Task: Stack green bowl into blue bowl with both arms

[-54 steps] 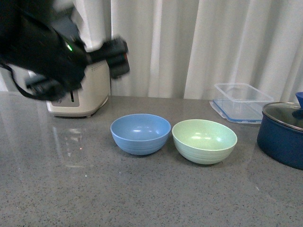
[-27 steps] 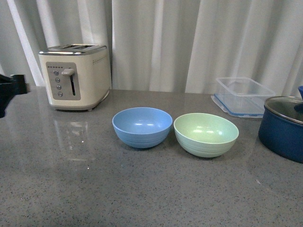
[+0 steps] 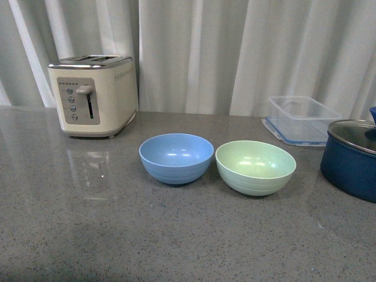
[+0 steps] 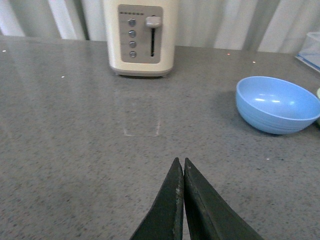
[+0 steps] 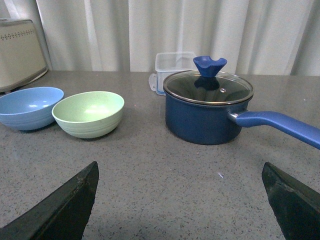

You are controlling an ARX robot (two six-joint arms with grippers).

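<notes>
Evidently, nothing is stacked yet: the blue bowl (image 3: 176, 157) and the green bowl (image 3: 255, 166) are set beside each other on the desk (image 3: 88, 223), the green at 3 o'clock of the blue.
The left tool (image 4: 180, 162) is pressed shut and empty, the right tool (image 5: 179, 165) spread wide, probably readied for the green bowl's rim; both are revealed only by the wrist views, not the front view.

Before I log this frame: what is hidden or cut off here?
Front view: the navy pot is cut by the right edge.
Left wrist view: the clear container is cut by the frame edge.
Right wrist view: the toaster and the pot's handle run past the frame edges.
</notes>
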